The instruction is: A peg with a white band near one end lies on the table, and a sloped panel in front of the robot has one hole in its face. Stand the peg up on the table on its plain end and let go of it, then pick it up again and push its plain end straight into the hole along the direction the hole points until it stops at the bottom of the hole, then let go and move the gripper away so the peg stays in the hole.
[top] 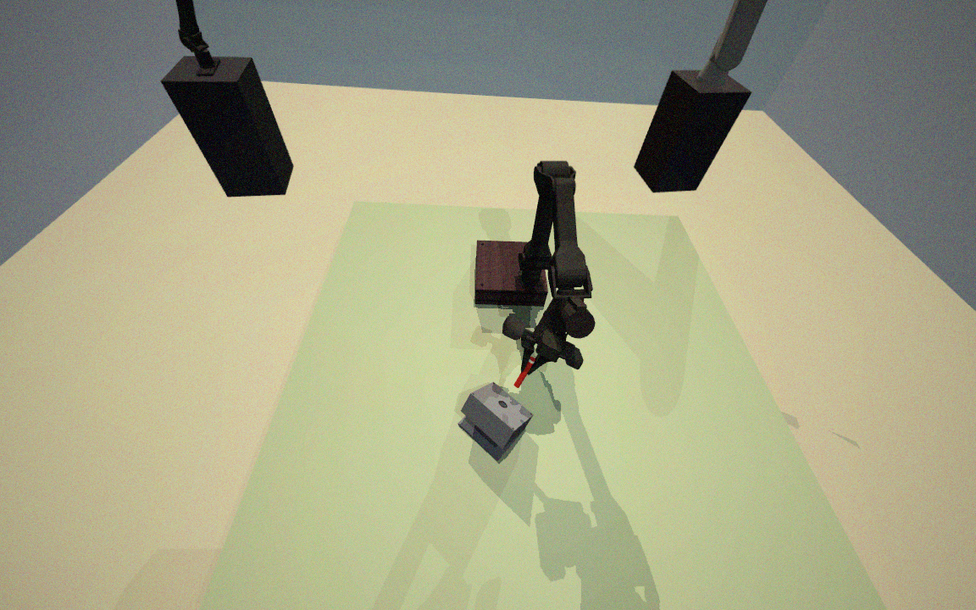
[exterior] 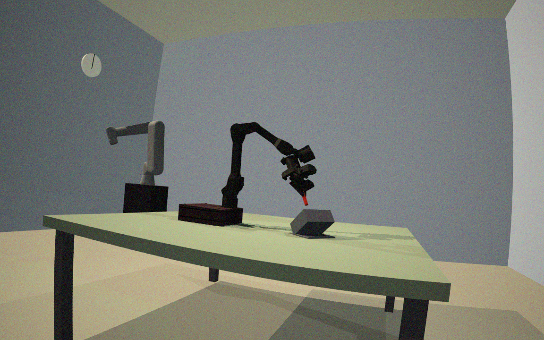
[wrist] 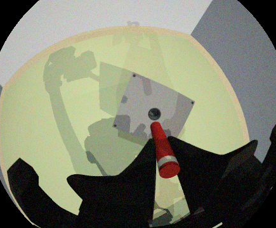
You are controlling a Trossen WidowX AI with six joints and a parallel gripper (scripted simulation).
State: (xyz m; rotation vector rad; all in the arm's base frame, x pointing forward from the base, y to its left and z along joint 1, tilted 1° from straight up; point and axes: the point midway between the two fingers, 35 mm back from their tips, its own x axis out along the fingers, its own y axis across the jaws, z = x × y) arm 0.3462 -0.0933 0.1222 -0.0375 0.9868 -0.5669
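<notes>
My gripper (top: 527,365) (exterior: 304,194) (wrist: 160,141) is shut on the red peg (top: 523,374) (exterior: 305,200) (wrist: 163,145). The peg is tilted in the air, its plain end pointing down and away from the fingers. Its white band is near the upper end, on the wrist camera's side of the fingers. The grey sloped panel (top: 488,396) (exterior: 317,216) (wrist: 141,98) stands on the table. The dark hole (top: 502,404) (wrist: 154,114) is in its face. In the wrist view the plain end appears just below the hole. In the exterior view the peg is above the panel and apart from it.
The green table (top: 324,455) (exterior: 223,245) carries the panel and the dark reddish base block (top: 502,268) (exterior: 206,214) of my arm. Two black pedestals (top: 237,136) (top: 692,136) with other arms stand beyond the table. Shadows of the arm fall across the panel and table.
</notes>
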